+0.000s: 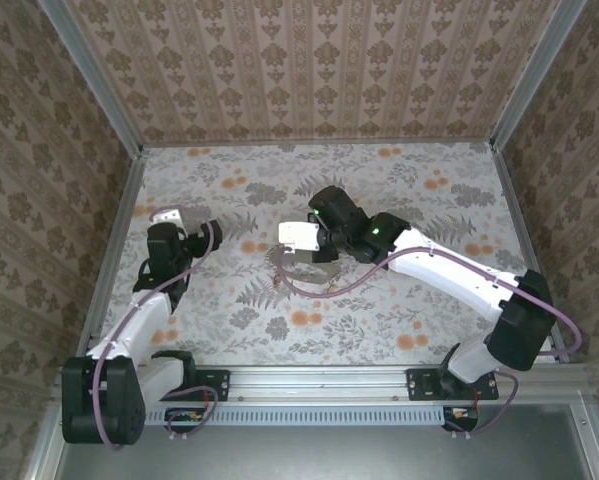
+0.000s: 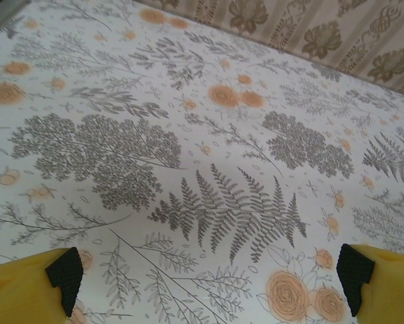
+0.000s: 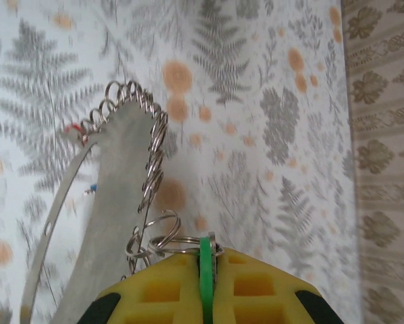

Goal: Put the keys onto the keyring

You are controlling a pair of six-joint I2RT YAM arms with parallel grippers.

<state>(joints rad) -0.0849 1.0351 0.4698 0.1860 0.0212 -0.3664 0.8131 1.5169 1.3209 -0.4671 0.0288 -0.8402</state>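
Pinching a green key (image 3: 205, 270) edge-on, your right fingers (image 3: 255, 280) are pressed together over mid-bench (image 2: 188, 135). The keyring (image 3: 53, 209) lies just beyond those tips, running up-left in the wrist view, with small wire rings strung along its right side (the red and blue specks on its left are too small to identify). Your left fingers (image 2: 384, 283) are spread wide and hold nothing, well left of the keyring.
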